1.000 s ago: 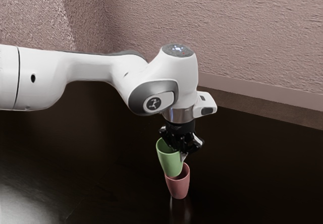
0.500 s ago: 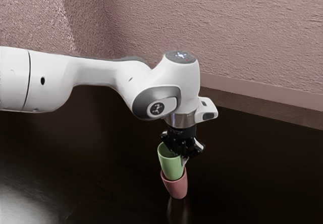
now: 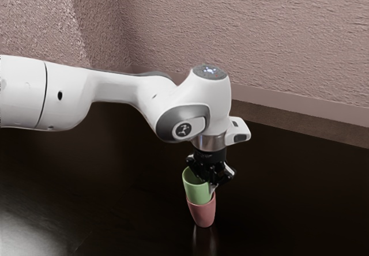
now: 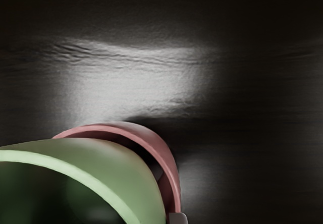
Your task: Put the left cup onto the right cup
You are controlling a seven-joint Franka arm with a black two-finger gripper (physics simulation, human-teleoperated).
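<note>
Two cups sit nested near the middle of the dark table (image 3: 305, 204), under a white arm (image 3: 115, 97) that comes in from the exterior view's left and bends down at the wrist. The green cup (image 3: 196, 188), the one carried, has its base down inside the mouth of the pink cup (image 3: 203, 213), which stands upright on the table. From the wrist camera the green cup lies just under the hand, and the pink rim curves round its far side, so the two mouths look close to concentric but not quite. The gripper (image 3: 211, 176) is clamped on the green cup's wall at the rim, on the side toward the exterior view's right. The green cup's axis leans a little, its top toward the exterior view's left, and the cup hangs directly below the gripper. I judge the coming move to be a short straight drop or a plain release. The lean could let the cup settle crooked.
</note>
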